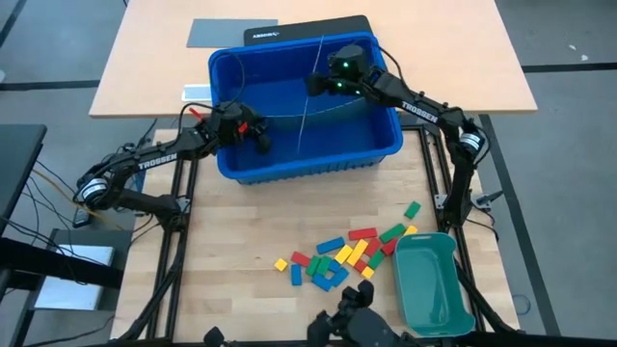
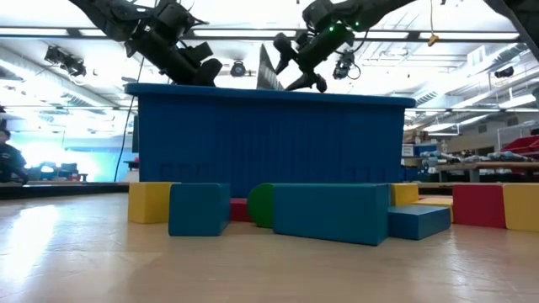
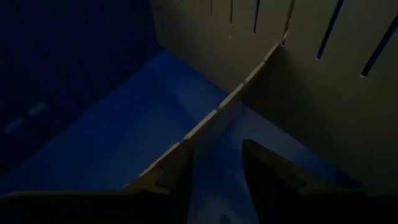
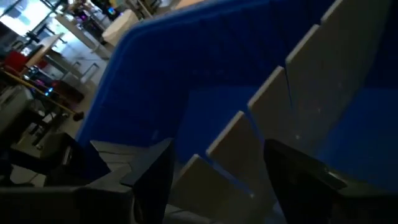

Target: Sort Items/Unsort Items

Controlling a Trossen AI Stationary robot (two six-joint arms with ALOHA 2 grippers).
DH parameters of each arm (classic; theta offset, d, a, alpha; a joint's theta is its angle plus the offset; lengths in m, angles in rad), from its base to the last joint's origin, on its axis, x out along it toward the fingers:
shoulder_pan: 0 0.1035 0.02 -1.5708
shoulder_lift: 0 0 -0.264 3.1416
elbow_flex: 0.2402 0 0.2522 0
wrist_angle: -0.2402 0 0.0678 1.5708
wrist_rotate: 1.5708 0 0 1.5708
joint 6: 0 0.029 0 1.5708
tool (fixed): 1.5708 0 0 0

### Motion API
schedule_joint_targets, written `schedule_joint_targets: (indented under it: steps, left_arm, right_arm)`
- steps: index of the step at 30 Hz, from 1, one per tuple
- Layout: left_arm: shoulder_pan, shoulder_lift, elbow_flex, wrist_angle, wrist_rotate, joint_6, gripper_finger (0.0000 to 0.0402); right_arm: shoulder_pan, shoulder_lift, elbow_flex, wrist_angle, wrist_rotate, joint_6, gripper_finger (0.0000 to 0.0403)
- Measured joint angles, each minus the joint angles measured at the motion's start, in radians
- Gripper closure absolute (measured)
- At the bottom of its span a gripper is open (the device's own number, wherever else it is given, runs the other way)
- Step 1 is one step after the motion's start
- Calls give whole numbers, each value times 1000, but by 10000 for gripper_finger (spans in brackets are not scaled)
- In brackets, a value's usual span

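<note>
L arm reaches in from the left, elbow bent low, wrist angled down; left gripper (image 1: 258, 135) sits low, fingers (image 3: 273, 168) apart w/ a clear gap. R arm stretches in from the right, forearm raised; right gripper (image 1: 323, 85) is higher, across from the left one, fingers (image 4: 149, 165) spread wide, nothing between them.

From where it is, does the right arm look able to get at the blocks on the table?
Probably yes: the blocks lie loose outside the bin, uncovered; the right tool must first lift out.
</note>
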Motion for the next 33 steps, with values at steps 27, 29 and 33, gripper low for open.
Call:
schedule_joint_targets:
  steps: [27,29,33]
  left_arm:
    - [0,0,0,-17,0,8,259]
    - [0,0,0,-17,0,8,259]
    - [-1,0,0,-1,15,8,259]
  right_arm:
    - [-6,14,55,-43,54,-234,401]
    - [-5,3,54,-48,55,-249,401]
    - [0,-29,53,-44,54,-296,402]
